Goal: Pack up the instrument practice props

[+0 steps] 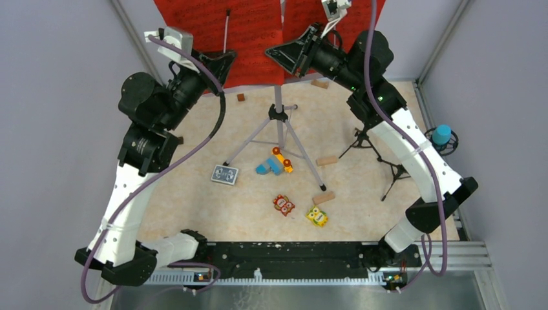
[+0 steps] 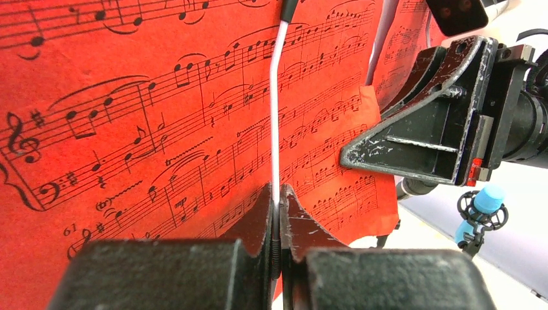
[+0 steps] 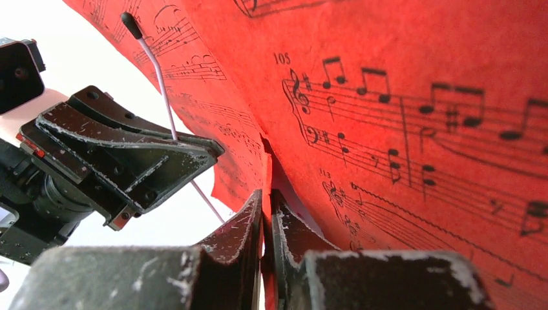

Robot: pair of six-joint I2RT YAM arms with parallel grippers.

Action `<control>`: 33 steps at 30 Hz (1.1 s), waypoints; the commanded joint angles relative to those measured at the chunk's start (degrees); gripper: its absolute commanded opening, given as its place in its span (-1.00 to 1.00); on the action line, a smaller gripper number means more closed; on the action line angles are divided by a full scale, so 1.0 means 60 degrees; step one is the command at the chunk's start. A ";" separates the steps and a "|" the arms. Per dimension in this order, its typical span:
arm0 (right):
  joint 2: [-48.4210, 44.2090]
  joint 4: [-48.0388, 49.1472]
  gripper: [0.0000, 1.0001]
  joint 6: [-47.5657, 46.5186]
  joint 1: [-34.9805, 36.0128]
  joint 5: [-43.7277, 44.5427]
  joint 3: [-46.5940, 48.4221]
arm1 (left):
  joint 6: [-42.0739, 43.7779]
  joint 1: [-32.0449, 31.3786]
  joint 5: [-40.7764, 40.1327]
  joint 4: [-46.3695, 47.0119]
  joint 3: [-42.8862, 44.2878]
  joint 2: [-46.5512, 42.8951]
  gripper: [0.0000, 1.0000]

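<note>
My left fingers (image 2: pixel 255 223), scuffed black wedges, are pinched shut on the wire (image 2: pixel 274 129). It is a thin silver rod with a slight kink and a black tip, and a small coil of spring shows right where my pads meet. Behind it hang the sheets (image 2: pixel 129 116), matte red paper printed with black staves and notes. My right fingers (image 3: pixel 242 226), just as chalky and scratched, are closed on a sheet's side edge, and the paper runs down into the slit between them. Each wrist camera catches the other arm's ribbed, triangular finger close by.

From above, the sheets stand at 12 o'clock of the mottled beige table (image 1: pixel 194 194), with my left fingers against them at 11 and my right at 12 to 1. The stand (image 1: pixel 278 113) splays slim silver legs from a black hub near the centre. Two spindly black mic tripods (image 1: pixel 368 139) stand at 3 o'clock. The mic (image 1: pixel 441 134), blue-headed in a black ring cradle, sits farther out the same way
</note>
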 commanded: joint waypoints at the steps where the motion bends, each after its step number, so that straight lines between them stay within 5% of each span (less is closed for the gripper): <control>1: -0.0004 0.0662 -0.89 -0.0403 0.0060 -0.0264 0.0465 | 0.0044 -0.0003 0.0269 0.0804 -0.0081 -0.0504 -1.00; 16: -0.0402 0.0328 -0.96 -0.1081 0.0065 0.0593 0.0256 | 0.0688 0.0004 0.2429 0.1850 -0.0967 -0.0984 -1.00; 33: -0.2354 0.1918 -0.98 -0.1975 0.0067 0.0252 -0.2237 | 0.0927 -0.0003 0.2448 0.1899 -0.1231 -0.1178 -1.00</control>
